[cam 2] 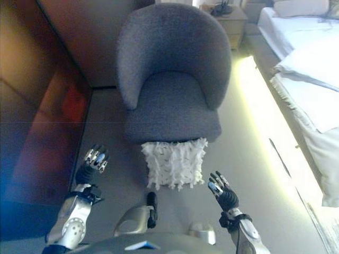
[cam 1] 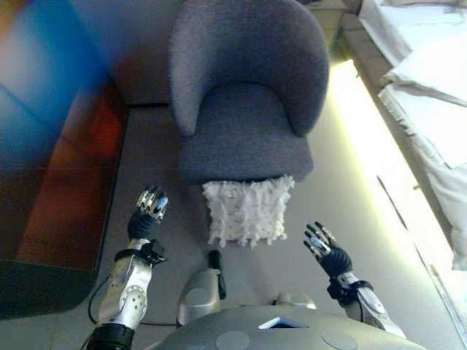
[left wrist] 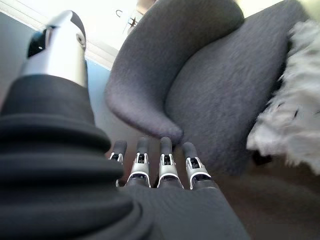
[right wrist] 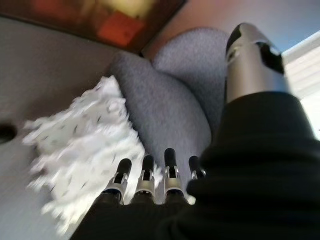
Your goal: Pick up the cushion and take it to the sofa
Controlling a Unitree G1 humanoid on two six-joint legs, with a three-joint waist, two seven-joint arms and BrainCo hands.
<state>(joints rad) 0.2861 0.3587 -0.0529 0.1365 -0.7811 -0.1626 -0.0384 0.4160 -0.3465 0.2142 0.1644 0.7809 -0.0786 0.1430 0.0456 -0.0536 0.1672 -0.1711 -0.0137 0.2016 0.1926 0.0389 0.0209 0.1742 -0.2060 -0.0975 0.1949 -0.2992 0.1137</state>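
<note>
Cushion [cam 1: 248,211]: white, shaggy, on floor [cam 1: 343,197], leaning vs front of grey armchair [cam 1: 248,95]; between both hands, untouched.
L hand [cam 1: 149,208]: just beside cushion, on its left, apart; fingers straight, holding nothing.
R hand [cam 1: 325,248]: near cushion's lower right corner, apart; fingers spread, holding nothing.
Around: bed [cam 1: 430,95] w/ white linen well right of armchair; dark wood panel [cam 1: 58,182] to its left.
Writing: none legible.
</note>
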